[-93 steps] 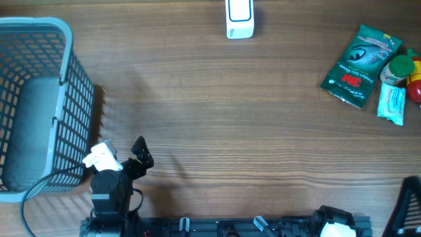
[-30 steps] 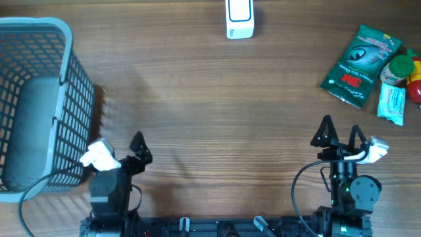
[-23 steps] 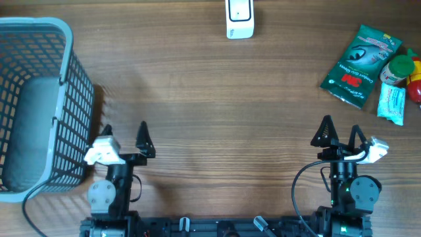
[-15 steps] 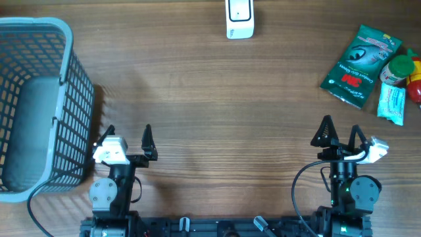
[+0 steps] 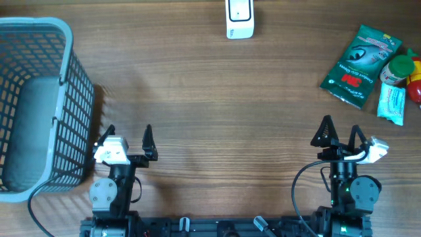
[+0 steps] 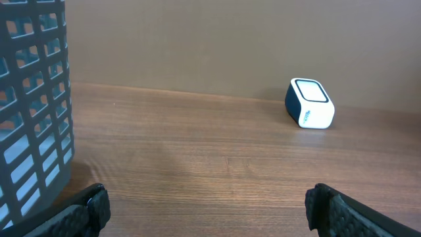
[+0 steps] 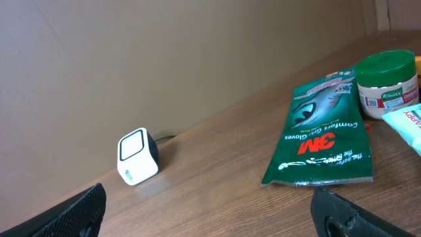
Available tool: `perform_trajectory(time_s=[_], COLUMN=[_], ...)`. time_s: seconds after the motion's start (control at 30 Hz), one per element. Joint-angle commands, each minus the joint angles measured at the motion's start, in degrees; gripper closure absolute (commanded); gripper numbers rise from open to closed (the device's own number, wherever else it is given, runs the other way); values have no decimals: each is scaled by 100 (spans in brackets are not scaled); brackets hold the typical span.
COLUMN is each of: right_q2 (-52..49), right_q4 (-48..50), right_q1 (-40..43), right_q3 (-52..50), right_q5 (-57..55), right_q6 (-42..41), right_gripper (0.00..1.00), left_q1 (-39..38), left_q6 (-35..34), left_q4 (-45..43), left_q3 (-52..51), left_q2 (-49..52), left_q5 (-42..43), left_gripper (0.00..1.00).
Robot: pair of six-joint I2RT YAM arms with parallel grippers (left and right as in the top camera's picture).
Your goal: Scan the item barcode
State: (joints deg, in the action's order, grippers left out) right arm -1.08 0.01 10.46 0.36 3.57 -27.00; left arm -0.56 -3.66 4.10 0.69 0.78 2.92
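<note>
A white barcode scanner (image 5: 239, 18) stands at the table's far edge, in the middle; it also shows as the scanner (image 6: 310, 112) in the left wrist view and the scanner (image 7: 137, 156) in the right wrist view. The items lie at the far right: a green 3M glove packet (image 5: 360, 56), a green-lidded jar (image 5: 396, 69), a pale blue packet (image 5: 392, 103) and something red (image 5: 415, 89). My left gripper (image 5: 127, 131) is open and empty near the front left. My right gripper (image 5: 341, 126) is open and empty at the front right, well short of the items.
A grey mesh basket (image 5: 72, 99) fills the left side, close beside the left gripper, and its wall (image 6: 33, 99) shows in the left wrist view. The right wrist view shows the glove packet (image 7: 322, 131) and the jar (image 7: 386, 82) ahead on bare wood.
The left arm has swung from a tilted pose to point straight ahead and then stopped. The right arm, folded at the corner three seconds ago, has stood still for the last second.
</note>
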Motion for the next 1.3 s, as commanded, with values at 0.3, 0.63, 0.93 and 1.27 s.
perform_trajectory(time_s=[0.3, 0.63, 0.93, 1.27], right_q2=[81, -33, -59, -59], right_q4=[9, 13, 13, 13], right_q1=[39, 39, -511, -616], right_q3=[-7, -7, -7, -7], right_q5=[-57, 46, 46, 46], right_q6=[442, 2245, 2247, 2249], right_gripper=[0, 0, 1, 0], left_q1=[35, 35, 35, 35], left_q6=[111, 111, 111, 111], left_q4=[4, 4, 4, 4], left_q3=[-37, -37, -37, -37], left_q2=[-57, -57, -57, -57], left_q5=[90, 90, 90, 90], left_gripper=[0, 0, 0, 0])
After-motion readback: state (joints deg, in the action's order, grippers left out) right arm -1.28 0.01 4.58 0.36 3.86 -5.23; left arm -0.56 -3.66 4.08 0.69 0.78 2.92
